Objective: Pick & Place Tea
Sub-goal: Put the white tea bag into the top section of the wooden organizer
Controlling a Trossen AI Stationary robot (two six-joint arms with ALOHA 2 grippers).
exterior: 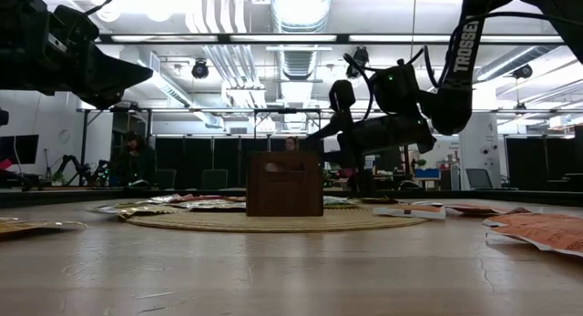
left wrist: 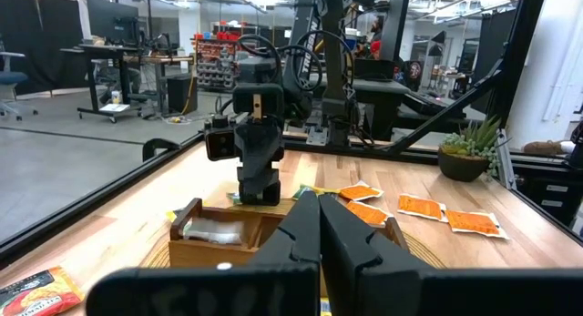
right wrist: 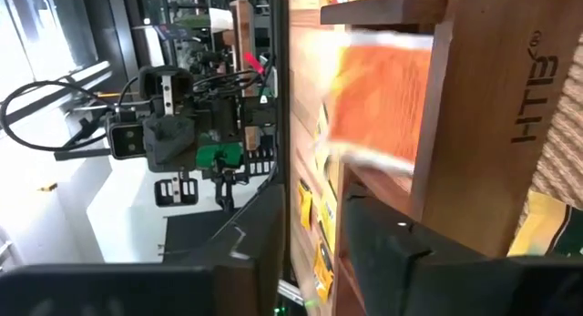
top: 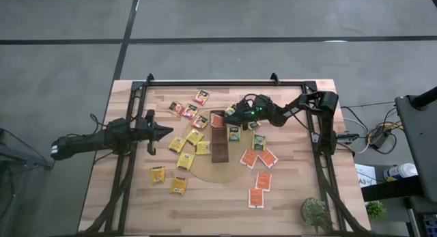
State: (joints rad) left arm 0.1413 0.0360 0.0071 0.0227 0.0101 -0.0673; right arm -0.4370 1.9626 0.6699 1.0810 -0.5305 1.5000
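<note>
Over the wooden tray's (top: 220,143) far end, the right gripper (top: 227,116) stood with fingers parted, an orange tea sachet (right wrist: 373,102) blurred inside that compartment; it might catch the wall and tip out.

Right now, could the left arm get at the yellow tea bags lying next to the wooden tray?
Probably yes. The left gripper hangs shut just beside the yellow sachets, with nothing between them. The right gripper is busy over the tray's far end.

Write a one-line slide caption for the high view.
Right gripper over the far end of the tray, where an orange sachet lies; left gripper waits shut.
</note>
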